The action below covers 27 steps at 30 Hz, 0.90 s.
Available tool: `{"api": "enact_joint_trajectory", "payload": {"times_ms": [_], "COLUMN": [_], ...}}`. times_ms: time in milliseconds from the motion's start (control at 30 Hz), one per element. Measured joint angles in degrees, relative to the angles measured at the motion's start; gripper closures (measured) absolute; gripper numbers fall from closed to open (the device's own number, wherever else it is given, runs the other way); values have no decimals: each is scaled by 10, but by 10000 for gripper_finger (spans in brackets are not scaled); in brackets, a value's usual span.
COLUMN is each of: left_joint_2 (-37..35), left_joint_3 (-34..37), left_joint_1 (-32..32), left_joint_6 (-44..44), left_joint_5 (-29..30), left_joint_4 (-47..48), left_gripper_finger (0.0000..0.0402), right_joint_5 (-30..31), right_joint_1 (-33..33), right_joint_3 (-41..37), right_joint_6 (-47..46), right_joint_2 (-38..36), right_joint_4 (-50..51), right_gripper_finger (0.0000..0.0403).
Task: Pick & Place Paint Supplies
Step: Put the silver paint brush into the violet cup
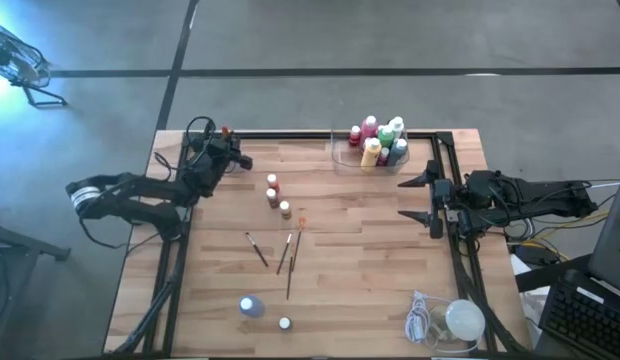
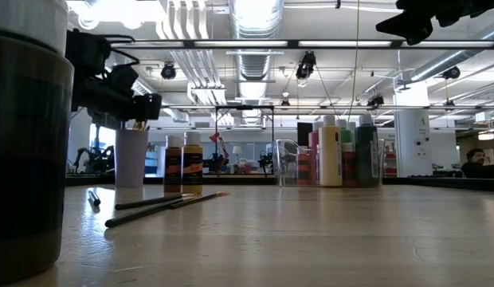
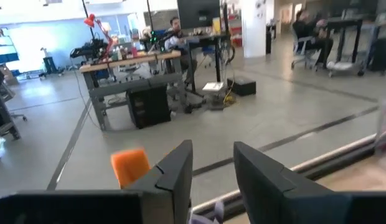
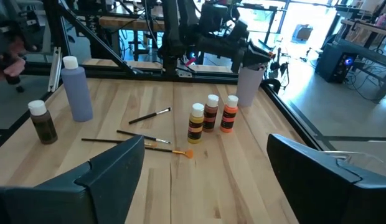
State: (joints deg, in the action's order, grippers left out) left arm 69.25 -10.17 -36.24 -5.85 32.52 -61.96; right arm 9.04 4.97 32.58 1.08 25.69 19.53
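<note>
I read the three small pale-capped bottles (image 1: 277,195) nearer my left claw (image 1: 240,158), slightly parted, empty; right claw (image 1: 422,199) spread wide, empty, farther across the surface (image 1: 370,270).

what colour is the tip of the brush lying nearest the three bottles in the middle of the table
Orange: the brush tip shows best in the right wrist view.

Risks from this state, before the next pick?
1. The three bottles stand tight together mid-table; jaws closing on one may topple its neighbours.
2. The brushes lie flat and partly crossed, so one grasp may drag a second.
3. The tray already looks crowded with bottles; another placed in might knock some over.
</note>
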Motion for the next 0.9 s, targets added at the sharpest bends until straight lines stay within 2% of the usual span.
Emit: {"api": "enact_joint_trajectory", "payload": {"times_ms": [167, 400, 533, 700, 900], "left_joint_2": [-56, -143, -187, -227, -233], "left_joint_3": [0, 0, -15, -72, -212], "left_joint_1": [18, 56, 80, 116, 175], "left_joint_6": [0, 0, 4, 13, 24], "left_joint_5": [-14, -81, -133, -183, -186], "left_joint_4": [0, 3, 47, 190, 492], "left_gripper_finger": [277, 276, 275, 275, 275], "right_joint_5": [0, 0, 0, 0, 0], "right_joint_1": [0, 0, 0, 0, 0], "right_joint_3": [0, 0, 0, 0, 0], "right_joint_6": [0, 0, 0, 0, 0], "right_joint_2": [0, 0, 0, 0, 0], "right_joint_4": [0, 0, 0, 0, 0], "right_gripper_finger": [49, 44, 54, 70, 85]}}
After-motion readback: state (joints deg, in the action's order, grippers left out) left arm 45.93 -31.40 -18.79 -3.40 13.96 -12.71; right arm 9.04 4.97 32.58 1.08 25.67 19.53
